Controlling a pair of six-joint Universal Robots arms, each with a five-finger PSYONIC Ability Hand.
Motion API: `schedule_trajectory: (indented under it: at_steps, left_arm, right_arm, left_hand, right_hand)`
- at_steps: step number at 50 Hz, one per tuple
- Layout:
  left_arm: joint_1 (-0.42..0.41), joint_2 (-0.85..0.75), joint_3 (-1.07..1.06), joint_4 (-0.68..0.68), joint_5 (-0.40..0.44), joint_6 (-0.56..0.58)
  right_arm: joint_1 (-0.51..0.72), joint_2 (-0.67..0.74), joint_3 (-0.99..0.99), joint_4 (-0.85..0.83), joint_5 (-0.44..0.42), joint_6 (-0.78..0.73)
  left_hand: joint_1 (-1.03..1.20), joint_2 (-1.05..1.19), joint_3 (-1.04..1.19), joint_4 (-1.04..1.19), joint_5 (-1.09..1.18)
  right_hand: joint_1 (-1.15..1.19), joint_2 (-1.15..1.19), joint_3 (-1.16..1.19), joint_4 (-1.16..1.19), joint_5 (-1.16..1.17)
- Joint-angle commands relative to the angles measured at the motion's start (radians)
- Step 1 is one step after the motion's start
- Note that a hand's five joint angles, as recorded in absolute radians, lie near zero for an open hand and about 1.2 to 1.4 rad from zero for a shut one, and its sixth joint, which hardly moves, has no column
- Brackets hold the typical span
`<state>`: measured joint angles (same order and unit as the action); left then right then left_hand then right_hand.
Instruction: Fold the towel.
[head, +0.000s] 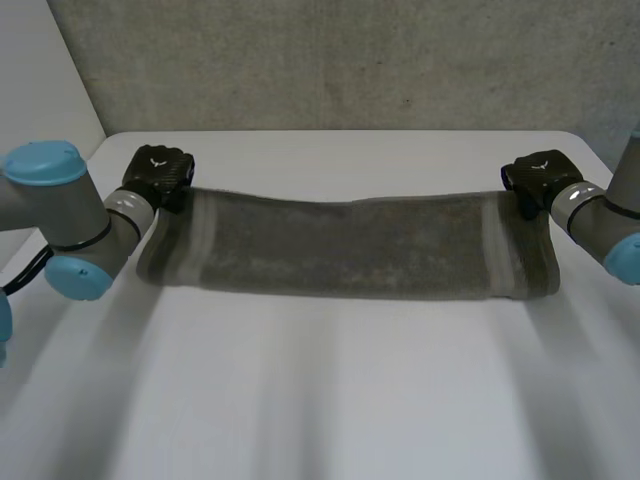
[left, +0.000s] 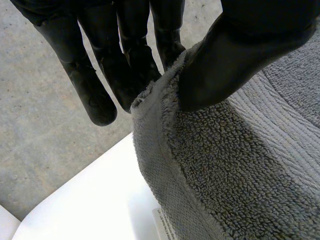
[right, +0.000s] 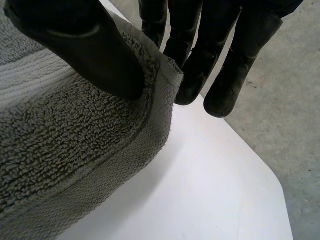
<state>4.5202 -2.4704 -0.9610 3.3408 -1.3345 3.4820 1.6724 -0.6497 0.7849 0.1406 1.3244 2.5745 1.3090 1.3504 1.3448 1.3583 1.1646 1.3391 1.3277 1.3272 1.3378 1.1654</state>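
Counting: one towel (head: 350, 245), one tag (left: 162, 222), one left hand (head: 158, 172), one right hand (head: 540, 178), one left arm (head: 70, 220), one right arm (head: 610, 215), one table (head: 320, 400).
Near table: bare white top from the front edge up to the towel.
Towel, place: a long grey terry strip stretched crosswise over the middle of the table, reaching from one hand to the other.
Towel, near edge: low over the table with a shadow beneath it. I cannot tell whether it rests there or hangs just above.
Towel, bands: one flat woven stripe near each short end.
Tag: small, white and printed, tucked at the towel's lower edge close to the left hand's corner.
Arms: each comes in from its own side of the table, grey with light-blue caps.
Left hand: at the towel's far left corner. Its thumb (left: 240, 55) presses the hem against straight fingers (left: 95, 95) behind the cloth, so the corner is pinched and held raised.
Right hand: at the far right corner, in a matching grip. Its thumb (right: 85, 50) lies on top and its fingers (right: 225, 85) sit behind, clamping the hem between them.
Far table: a bare white strip behind the towel, with rounded corners.
Room: a grey speckled surface (head: 350, 60) lies past the table's far edge, and the wrist views show it beyond both corners. A pale panel (head: 40, 70) stands at the far left.
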Motion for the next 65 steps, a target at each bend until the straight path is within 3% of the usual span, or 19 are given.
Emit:
schedule_trajectory:
  at_steps: [1,3,4,5,14,17,20,25,30,42,49,58,62,65]
  left_arm:
    - [-0.007,-0.038,0.038,0.002,-0.022,-0.006]
    - [-0.007,-0.039,0.039,0.000,-0.044,-0.006]
    - [-0.007,-0.039,0.039,0.000,-0.045,-0.006]
    - [-0.007,-0.038,0.039,0.000,-0.057,-0.006]
    - [-0.006,0.039,0.016,-0.004,-0.129,-0.023]
    - [0.000,0.141,-0.079,-0.012,-0.158,-0.067]
    - [0.003,0.243,-0.192,-0.014,-0.161,-0.104]
    - [-0.003,0.396,-0.394,-0.009,-0.157,-0.153]
    - [-0.012,0.494,-0.571,0.022,-0.153,-0.207]
    - [-0.047,0.507,-0.759,0.196,-0.156,-0.264]
    - [-0.046,0.504,-0.765,0.216,-0.156,-0.265]
    - [-0.046,0.505,-0.777,0.217,-0.158,-0.267]
    - [-0.046,0.504,-0.786,0.220,-0.156,-0.267]
    - [-0.046,0.504,-0.789,0.224,-0.156,-0.267]
  right_arm:
    - [0.006,0.058,-0.056,-0.012,0.044,-0.002]
    - [0.018,0.068,-0.073,-0.013,0.110,-0.007]
    - [0.018,0.068,-0.073,-0.013,0.110,-0.007]
    - [0.023,0.067,-0.081,-0.018,0.139,-0.007]
    - [0.041,-0.064,-0.033,-0.099,0.180,0.088]
    - [0.032,-0.206,0.097,-0.092,0.171,0.194]
    - [0.030,-0.252,0.152,-0.091,0.165,0.214]
    - [0.018,-0.450,0.454,-0.107,0.084,0.217]
    - [0.007,-0.499,0.614,-0.107,0.018,0.178]
    - [-0.031,-0.441,0.795,-0.208,0.004,0.090]
    - [-0.059,-0.386,0.821,-0.360,-0.002,0.093]
    - [-0.071,-0.300,0.794,-0.392,-0.004,0.089]
    - [-0.072,-0.278,0.774,-0.392,-0.002,0.090]
    - [-0.080,-0.269,0.766,-0.392,-0.004,0.089]
  left_hand:
    - [-0.197,-0.239,-0.233,-0.246,-0.227]
    - [-0.948,-0.990,-0.984,-0.997,-0.978]
    - [-0.952,-0.993,-0.987,-1.001,-0.982]
    - [-1.134,-1.176,-1.170,-1.184,-1.165]
    - [-1.131,-1.172,-1.166,-1.180,-1.161]
    - [-1.131,-1.172,-1.166,-1.180,-1.161]
    - [-1.131,-1.172,-1.166,-1.180,-1.161]
    - [-1.131,-1.172,-1.166,-1.180,-1.161]
    - [-1.131,-1.172,-1.166,-1.180,-1.161]
    - [-1.125,-1.166,-1.161,-1.174,-1.155]
    - [-1.128,-1.169,-1.164,-1.177,-1.158]
    - [-1.131,-1.172,-1.166,-1.180,-1.161]
    - [-1.131,-1.172,-1.166,-1.180,-1.161]
    - [-1.131,-1.172,-1.166,-1.180,-1.161]
  right_hand:
    - [0.057,0.069,0.069,0.058,0.056]
    - [-0.879,-0.868,-0.867,-0.878,-0.880]
    - [-0.884,-0.873,-0.872,-0.883,-0.885]
    - [-1.165,-1.153,-1.153,-1.163,-1.165]
    - [-1.165,-1.153,-1.153,-1.163,-1.165]
    - [-1.165,-1.153,-1.153,-1.163,-1.165]
    - [-1.165,-1.153,-1.153,-1.163,-1.165]
    - [-1.165,-1.153,-1.153,-1.163,-1.165]
    - [-1.165,-1.153,-1.153,-1.163,-1.165]
    - [-1.110,-1.099,-1.098,-1.109,-1.111]
    - [-0.893,-0.882,-0.881,-0.892,-0.894]
    - [-0.825,-0.814,-0.814,-0.824,-0.826]
    - [-0.591,-0.580,-0.580,-0.590,-0.592]
    - [-0.561,-0.550,-0.549,-0.560,-0.562]
